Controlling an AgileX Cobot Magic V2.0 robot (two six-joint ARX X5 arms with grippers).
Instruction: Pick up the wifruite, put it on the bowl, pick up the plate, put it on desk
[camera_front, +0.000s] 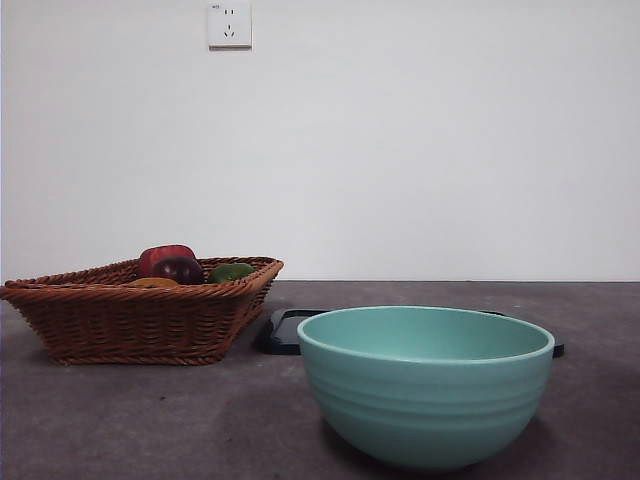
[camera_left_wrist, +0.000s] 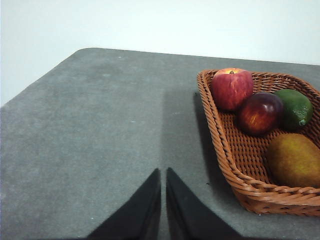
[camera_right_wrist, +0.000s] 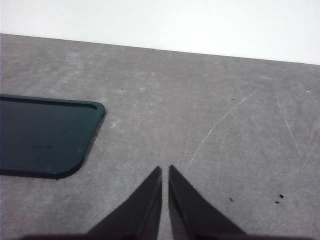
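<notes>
Above the tabletop (camera_left_wrist: 90, 140) we saw the left claw (camera_left_wrist: 163, 172) with jaws nearly touching, holding nothing, beside a wicker basket (camera_left_wrist: 220, 145). Inside lay the wifruite (camera_left_wrist: 295, 160), a purple fruit (camera_left_wrist: 259, 113), a lime (camera_left_wrist: 295, 107) and an apple (camera_left_wrist: 231, 88). Our right claw (camera_right_wrist: 165, 170), equally narrow and empty, hung near the dark plate (camera_right_wrist: 42, 135). The bowl (camera_front: 425, 390) stood before that plate.
</notes>
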